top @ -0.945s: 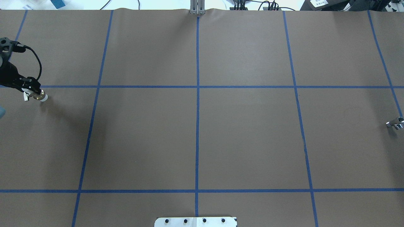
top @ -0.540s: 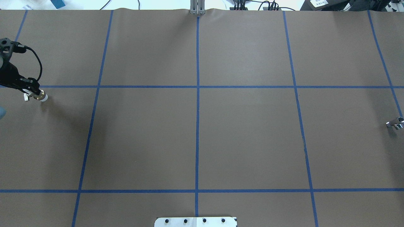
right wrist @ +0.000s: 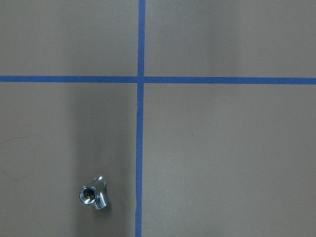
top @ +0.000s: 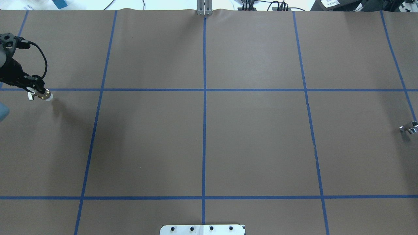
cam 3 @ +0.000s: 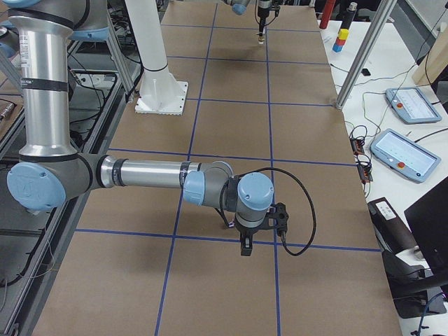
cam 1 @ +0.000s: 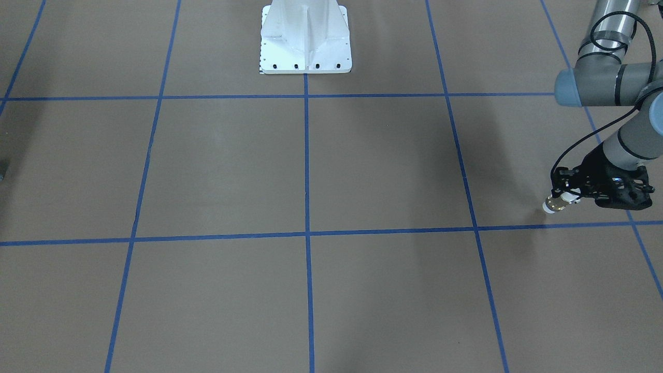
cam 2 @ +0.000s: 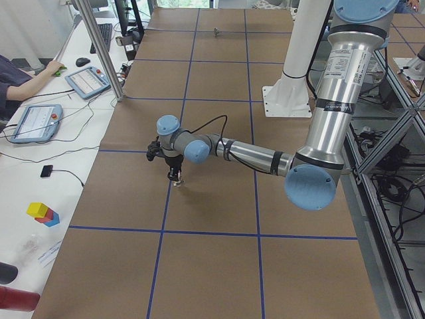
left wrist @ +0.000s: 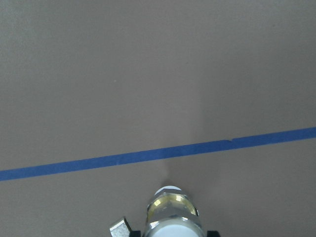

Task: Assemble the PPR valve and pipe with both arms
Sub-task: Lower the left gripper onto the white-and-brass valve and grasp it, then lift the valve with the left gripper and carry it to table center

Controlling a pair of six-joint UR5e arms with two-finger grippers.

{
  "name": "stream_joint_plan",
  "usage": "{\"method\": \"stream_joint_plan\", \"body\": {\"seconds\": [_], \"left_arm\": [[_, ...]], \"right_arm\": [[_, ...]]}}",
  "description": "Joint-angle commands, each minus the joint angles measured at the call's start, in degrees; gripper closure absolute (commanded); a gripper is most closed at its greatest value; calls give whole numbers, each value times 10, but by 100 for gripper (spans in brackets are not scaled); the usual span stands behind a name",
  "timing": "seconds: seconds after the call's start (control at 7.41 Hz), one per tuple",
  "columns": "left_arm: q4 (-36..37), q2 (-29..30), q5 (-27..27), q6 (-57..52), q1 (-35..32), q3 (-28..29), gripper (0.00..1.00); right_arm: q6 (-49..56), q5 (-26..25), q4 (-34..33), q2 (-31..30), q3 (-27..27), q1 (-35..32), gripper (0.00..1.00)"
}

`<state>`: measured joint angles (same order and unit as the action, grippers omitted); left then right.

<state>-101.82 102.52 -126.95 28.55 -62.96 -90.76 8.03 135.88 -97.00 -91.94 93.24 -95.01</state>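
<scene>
My left gripper (top: 38,91) is shut on the PPR valve (top: 44,95) at the table's far left. The valve's brass middle and a white collar stick out past the fingers, with the silver lever to one side. It hangs just above the brown paper, and its shadow falls apart from it. The front-facing view shows the valve (cam 1: 552,205) at the right, and the left wrist view shows the valve (left wrist: 170,211) near a blue tape line. The pipe (top: 409,127), a shiny stub with a dark bore, lies alone at the right edge; the pipe (right wrist: 95,194) is below my right wrist camera. My right gripper (cam 3: 245,246) points down; I cannot tell whether it is open or shut.
Blue tape lines (top: 204,130) divide the brown paper into squares. The white bolted pedestal (cam 1: 305,46) stands at the robot's side of the table. A metal post (cam 2: 99,50) rises at the far edge. Beyond it are tablets (cam 2: 86,81) and a person's arm (cam 2: 30,70).
My left gripper has risen a little with the valve and shifted slightly right and away from the robot; the valve's shadow now lies apart from it. The pipe has not moved.
</scene>
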Motion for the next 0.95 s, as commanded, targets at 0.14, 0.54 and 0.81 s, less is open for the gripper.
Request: {"method": "stream_joint_plan", "body": {"seconds": [0.14,0.54,0.81], "left_arm": [[282,162,1,70,32,-106,100],[349,346,8,290,181,-76,100],[328,461,41,361,232,35,100]], "right_arm": [[-3,1,0,3,4,0,1],[-2,-29,0,29,5,3,1],[7,-31,4,12,5,2,1]]}}
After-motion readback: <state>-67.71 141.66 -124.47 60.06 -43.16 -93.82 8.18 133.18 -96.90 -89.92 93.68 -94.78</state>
